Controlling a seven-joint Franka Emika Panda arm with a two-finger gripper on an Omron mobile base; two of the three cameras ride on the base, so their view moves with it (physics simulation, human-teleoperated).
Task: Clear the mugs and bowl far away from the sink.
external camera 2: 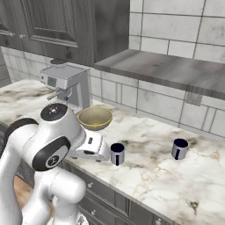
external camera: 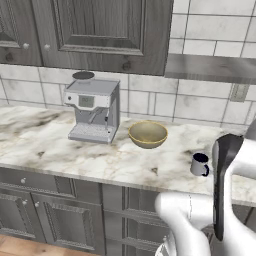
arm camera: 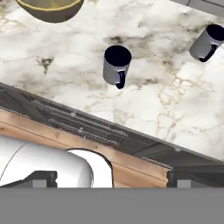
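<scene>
The hand (arm camera: 107,177) is wide open and holds nothing; it hangs over the front edge of the surface (external camera 2: 176,176), above the cabinet fronts. The near mug (external camera 2: 117,154) stands upright close to this edge, its handle turned toward the front. The second mug (external camera 2: 179,148) stands well apart to its right, nearer the tiled wall. The bowl (external camera 2: 95,117) sits upright further back, to the left of the near mug and just beside the coffee machine (external camera 2: 66,85). Both mugs are dark inside.
</scene>
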